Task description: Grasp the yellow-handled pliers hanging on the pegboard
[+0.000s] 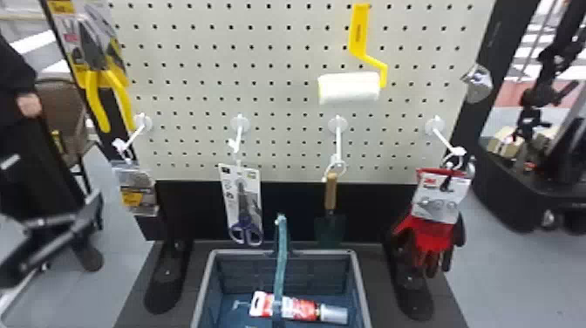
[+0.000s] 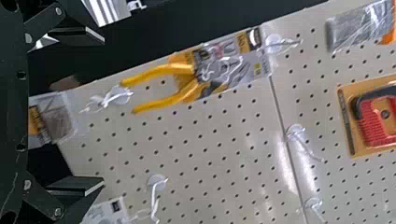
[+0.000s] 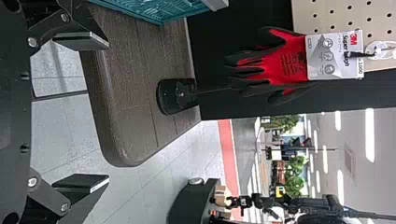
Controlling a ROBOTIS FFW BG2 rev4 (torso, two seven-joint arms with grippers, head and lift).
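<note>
The left gripper (image 2: 95, 111) is spread wide, well apart from the yellow-handled pliers (image 2: 187, 79), which hang high at the pegboard's (image 1: 279, 56) left edge. The right gripper (image 3: 99, 111) is wide too. I'd go in straight, put the fingers around both handles, then squeeze.

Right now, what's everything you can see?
pegboard: 1, cream with dark holes, behind everything
yellow-handled pliers: 1, yellow and black, on a card, pegboard's upper left
paint roller: 1, yellow handle, white roll, upper right of middle
small packet: 1, grey and yellow, lower row's leftmost hook
scissors: 1 pair, blue handles, in a pack, second hook
trowel: 1, wooden handle, dark blade, third hook
gloves: 1 pack, red and black, rightmost hook
basket: 1, grey-blue, teal handle, below the pegboard, bottom middle
tube: 1, red and white, lying in the basket
left gripper: 1, black, open, empty, facing the pliers
right gripper: 1, black, open, empty, facing the gloves
</note>
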